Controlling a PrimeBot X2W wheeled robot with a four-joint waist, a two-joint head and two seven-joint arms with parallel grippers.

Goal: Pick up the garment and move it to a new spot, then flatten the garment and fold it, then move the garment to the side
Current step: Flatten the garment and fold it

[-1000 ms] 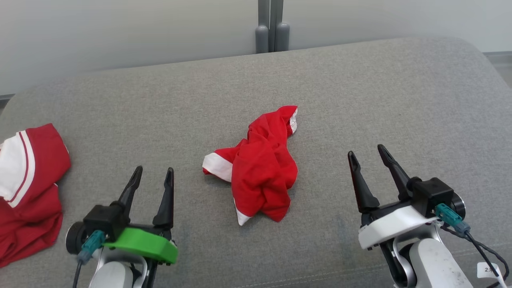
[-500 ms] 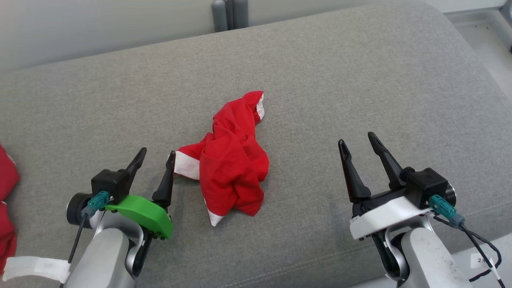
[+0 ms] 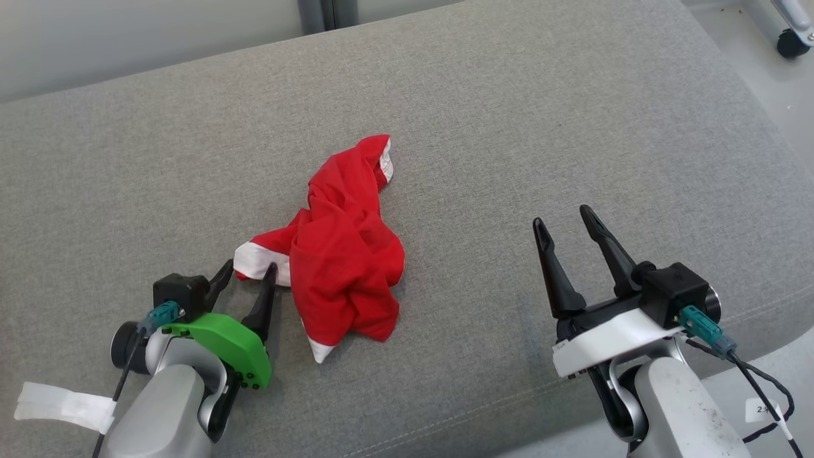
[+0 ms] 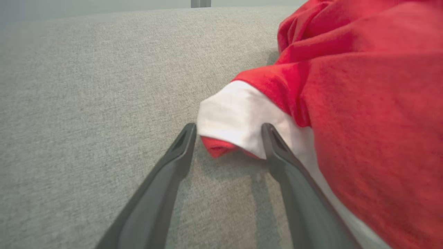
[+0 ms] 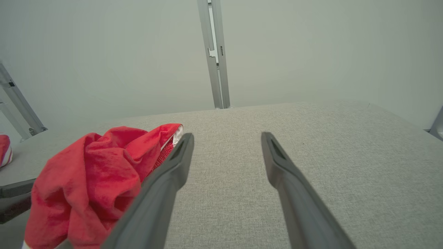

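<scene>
A crumpled red garment point(image 3: 346, 254) with white trim lies in a heap near the middle of a wide grey fabric cushion point(image 3: 509, 127), a little toward the robot's left. One narrow end of it points to the far edge of the cushion and shows a white edge. A sleeve with a white cuff point(image 3: 253, 259) sticks out from the heap toward the left. The left gripper point(image 3: 250, 267), which carries a green part point(image 3: 222, 340) at its wrist, is low over the cushion right at this cuff. Its two dark fingers are apart, and in the left wrist view the end of the cuff lies between the fingertips. The finger on that view's right touches the white band, while the other finger is just beside the cuff with a thin gap. The fingers are not pressed together on the cloth. The right gripper point(image 3: 562, 216) is above the cushion on the garment's right side, well apart from it. Its fingers are also spread, with only bare grey fabric between them. In the right wrist view a small piece of another red and white cloth point(image 5: 4, 148) shows at the left edge, and a grey metal post point(image 5: 214, 52) stands against the pale wall behind the cushion.
</scene>
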